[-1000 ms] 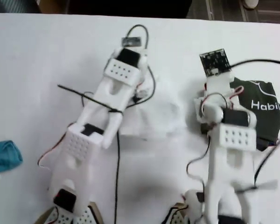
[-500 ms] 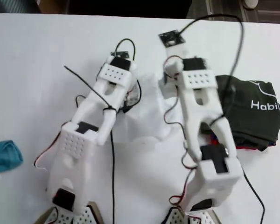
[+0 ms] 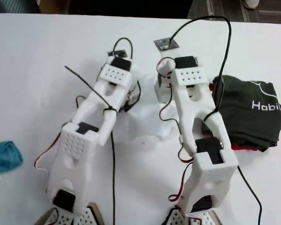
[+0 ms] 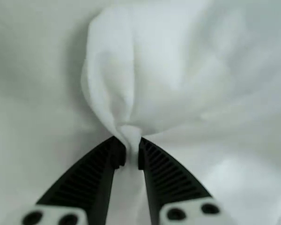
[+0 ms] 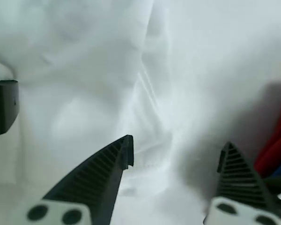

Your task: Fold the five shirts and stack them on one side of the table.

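A white shirt (image 3: 147, 122) lies crumpled mid-table between the two arms, hard to tell from the white tabletop. My left gripper (image 4: 128, 149) is shut on a pinched fold of the white shirt (image 4: 145, 79). My right gripper (image 5: 175, 152) hangs open just above the same shirt (image 5: 84, 93), nothing between its fingers. In the high view the left arm (image 3: 114, 77) and the right arm (image 3: 187, 77) stand side by side over the cloth. A folded stack with a dark green shirt (image 3: 250, 112) on top sits at the right. A teal shirt (image 3: 4, 157) lies at the left edge.
Red and blue cloth edges (image 5: 276, 150) of the stack show beside my right gripper. Black cables (image 3: 225, 56) loop over the right arm and trail across the table. The table's far edge (image 3: 140, 16) borders a dark floor.
The right arm swung from over the dark green stack leftward and forward to the white shirt, beside the left arm. The left arm shifted slightly back and left.
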